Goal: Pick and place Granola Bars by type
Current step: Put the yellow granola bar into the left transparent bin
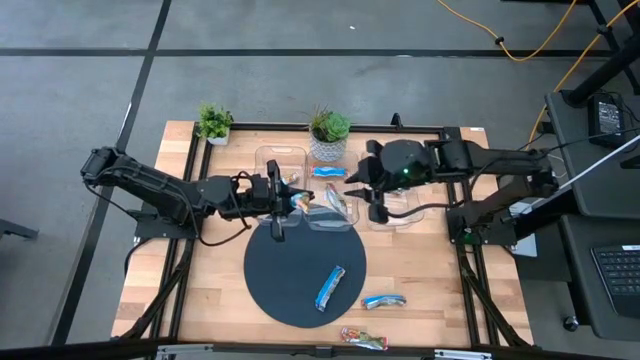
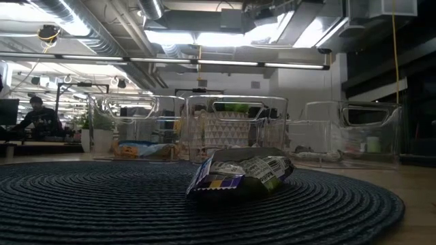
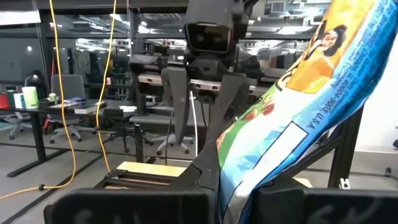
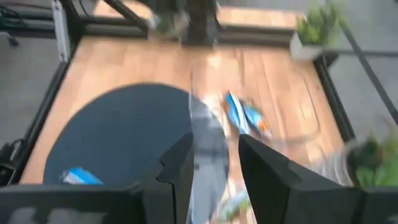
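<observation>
My left gripper (image 1: 283,203) (image 3: 233,199) is above the mat's far edge, shut on an orange, green and blue-white granola bar (image 1: 302,201) (image 3: 298,106). My right gripper (image 1: 352,192) (image 4: 216,165) faces it over the middle clear bin (image 1: 330,218) and is part open above a silvery-grey bar (image 1: 336,201) (image 4: 208,155). One blue bar (image 1: 330,287) (image 2: 238,175) lies flat on the dark round mat (image 1: 290,285). Another blue bar (image 1: 383,301) lies on the wood. A multicoloured bar (image 1: 362,338) lies at the near edge. A blue bar (image 1: 328,172) lies near the white pot. My left gripper pinches the multicoloured bar's lower end (image 3: 239,186) between its two fingers; the bar rises slanting out past them, lifted clear. My right gripper has nothing between its two fingers, coming from the table's right.
Clear bins stand along the mat's far side: one at the left (image 1: 280,160), the middle one, and one at the right (image 1: 408,212). Two potted plants (image 1: 213,122) (image 1: 329,130) stand at the far edge. A black frame borders the table. A person sits far off (image 2: 37,117).
</observation>
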